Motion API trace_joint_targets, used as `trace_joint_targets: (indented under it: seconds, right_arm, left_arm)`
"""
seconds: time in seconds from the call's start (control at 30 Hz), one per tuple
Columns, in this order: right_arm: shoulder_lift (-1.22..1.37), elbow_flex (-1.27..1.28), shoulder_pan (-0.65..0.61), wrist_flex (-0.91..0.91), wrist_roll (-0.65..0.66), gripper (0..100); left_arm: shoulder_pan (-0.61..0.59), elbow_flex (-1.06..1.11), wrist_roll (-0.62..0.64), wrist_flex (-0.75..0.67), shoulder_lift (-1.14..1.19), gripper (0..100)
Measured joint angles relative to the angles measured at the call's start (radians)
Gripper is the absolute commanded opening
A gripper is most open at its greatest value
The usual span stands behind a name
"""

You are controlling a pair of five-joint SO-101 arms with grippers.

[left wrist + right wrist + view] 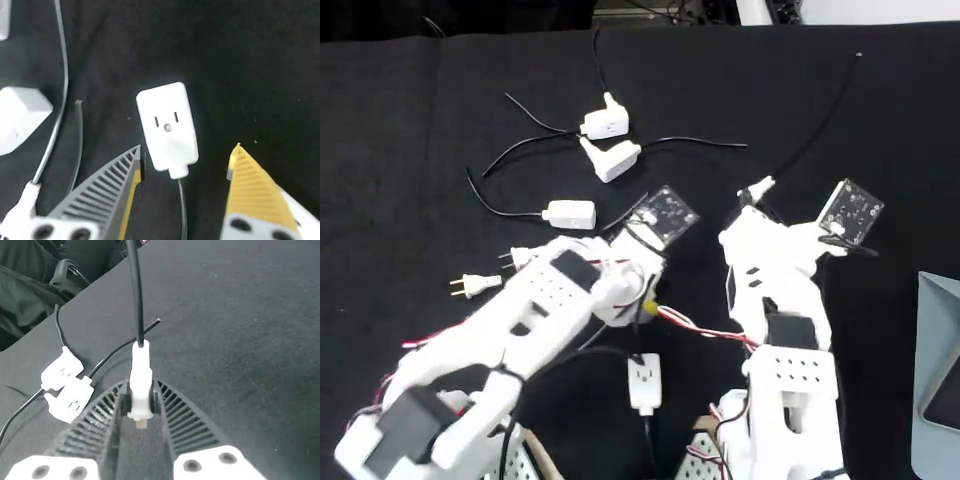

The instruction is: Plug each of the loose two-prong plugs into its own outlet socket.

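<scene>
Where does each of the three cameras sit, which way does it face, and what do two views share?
High view: fixed above the table, looking down; the left arm and right arm show.
Left wrist view: on the left wrist, looking past the open left gripper at an outlet socket.
Right wrist view: on the right wrist, looking along the right gripper, shut on a plug.
Shared: high and right wrist views both show that plug and two white sockets.

Even, diffuse overhead light; soft, faint shadows; mild white glare
</scene>
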Motion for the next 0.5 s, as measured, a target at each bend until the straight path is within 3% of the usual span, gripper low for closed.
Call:
trace_joint_targets:
  seconds: [0.27,0.5]
  right_arm:
    - [0.0,0.0,0.0,0.0,0.0,1.2]
    - [0.0,0.006,0.0,0.0,0.0,1.2]
  left_arm:
    - [0.002,-0.057,0.002,-0.087,0.21,27]
    - [-0.035,-0.117,0.002,-0.087,0.304,16]
